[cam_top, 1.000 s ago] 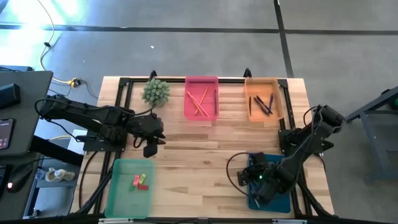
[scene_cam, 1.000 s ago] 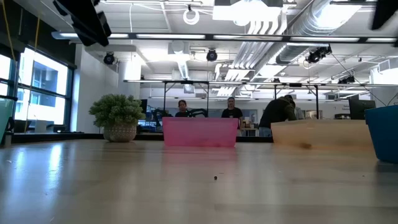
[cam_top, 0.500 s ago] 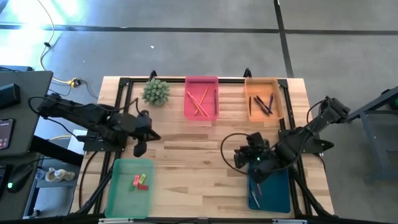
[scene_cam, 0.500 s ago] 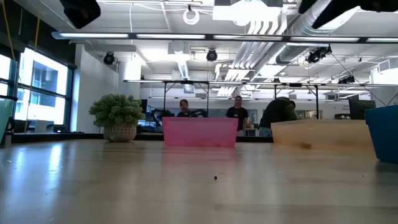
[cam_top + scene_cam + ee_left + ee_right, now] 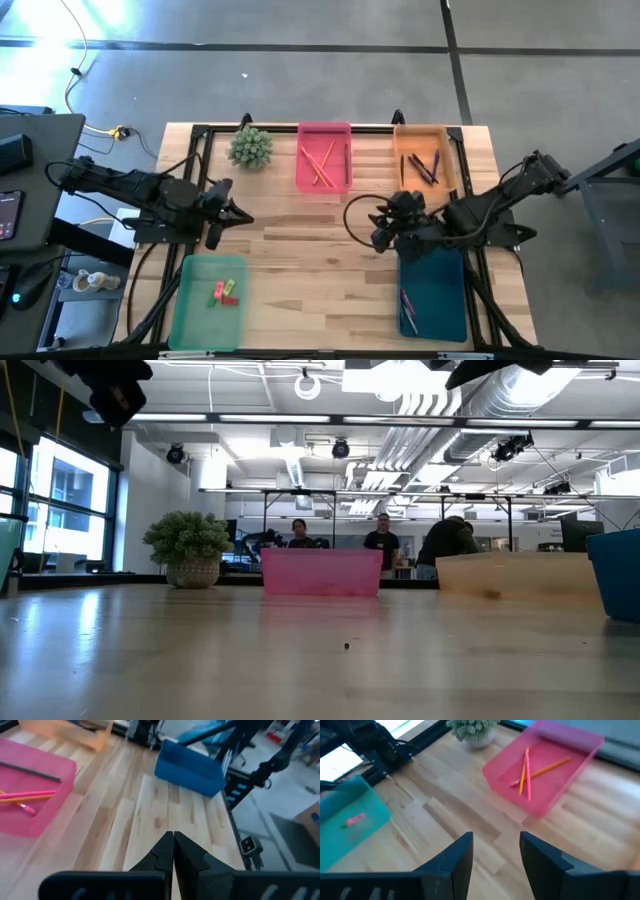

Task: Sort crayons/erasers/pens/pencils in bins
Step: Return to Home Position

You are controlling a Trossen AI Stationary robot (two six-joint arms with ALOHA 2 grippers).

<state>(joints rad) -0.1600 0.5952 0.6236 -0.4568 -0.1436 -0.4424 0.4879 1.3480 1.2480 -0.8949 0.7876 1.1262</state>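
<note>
Four bins stand on the wooden table. The pink bin (image 5: 324, 158) at the far edge holds pencils (image 5: 320, 162), and the orange bin (image 5: 425, 160) beside it holds pens (image 5: 421, 168). The light green bin (image 5: 208, 300) at the near left holds erasers (image 5: 225, 292); the teal-blue bin (image 5: 433, 295) at the near right holds crayons (image 5: 408, 305). My left gripper (image 5: 232, 213) hangs shut and empty above the table's left part (image 5: 173, 840). My right gripper (image 5: 376, 228) hovers open and empty just beyond the blue bin's far end (image 5: 495, 845).
A small potted plant (image 5: 250, 147) stands at the far left, next to the pink bin. Bare wood lies in the table's middle between the four bins. Black frame rails (image 5: 195, 150) run along the table's sides. People stand in the room beyond the table.
My left gripper has shut and drawn back toward the table's left edge. My right gripper has risen out of the blue bin, gone toward the table's far edge and a little left, and rolled about its own line, staying open.
</note>
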